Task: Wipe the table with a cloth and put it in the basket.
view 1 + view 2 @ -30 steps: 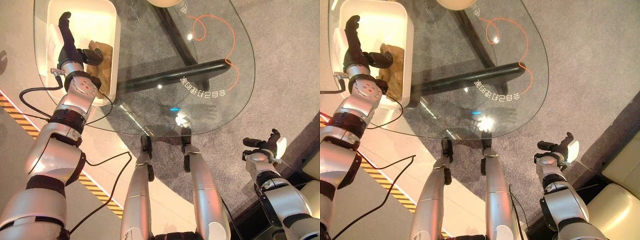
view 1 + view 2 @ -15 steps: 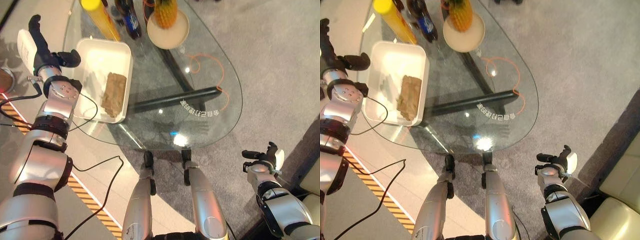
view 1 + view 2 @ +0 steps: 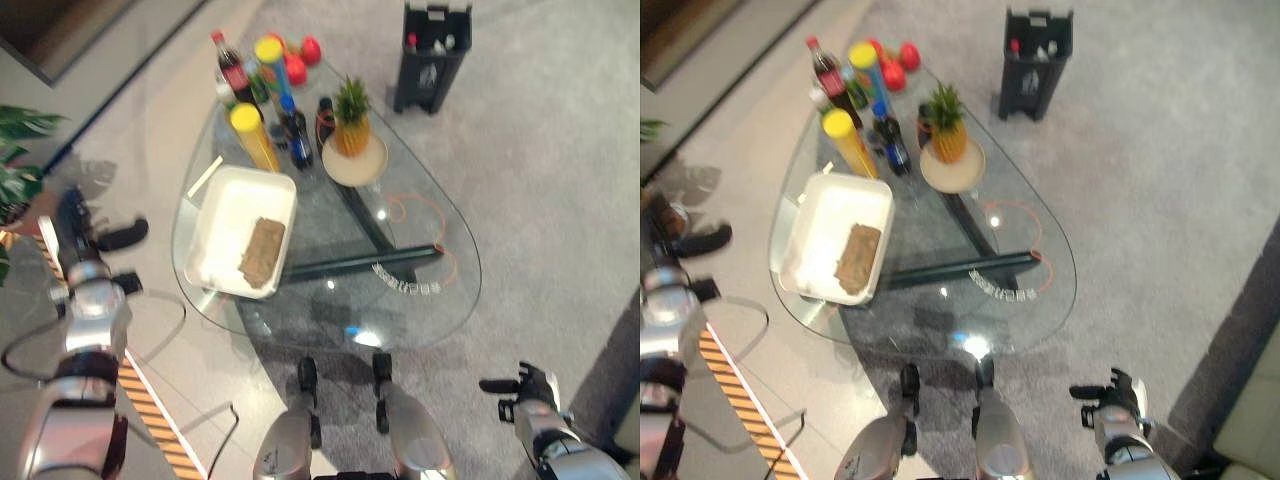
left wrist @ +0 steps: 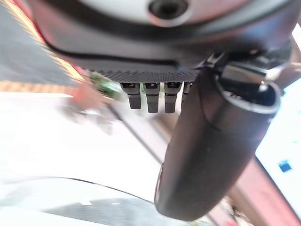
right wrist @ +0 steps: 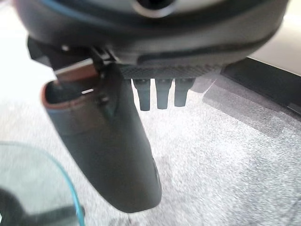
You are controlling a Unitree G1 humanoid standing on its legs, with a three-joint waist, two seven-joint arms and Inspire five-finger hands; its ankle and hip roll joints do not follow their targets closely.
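Note:
A brown folded cloth [image 3: 262, 251] lies inside the white basket [image 3: 222, 218] on the left part of the glass table [image 3: 430, 240]. My left hand [image 3: 76, 235] is raised beside the table's left edge, well clear of the basket, its fingers straight and its thumb out, holding nothing. Its wrist view shows straight fingers [image 4: 148, 97] with nothing in them. My right hand [image 3: 525, 386] hangs low at the lower right over the carpet, open and empty, fingers [image 5: 162, 94] straight.
At the table's far end stand bottles [image 3: 232, 72], a yellow tube [image 3: 253, 137], red balls [image 3: 298, 68] and a pineapple on a round plate [image 3: 352, 150]. A black bin [image 3: 432, 55] stands on the carpet beyond the table. A potted plant [image 3: 20, 150] is at far left.
The whole picture has pulled back and up, so the camera moved. My left hand has left the basket and drawn out to the left; the cloth stays in the basket.

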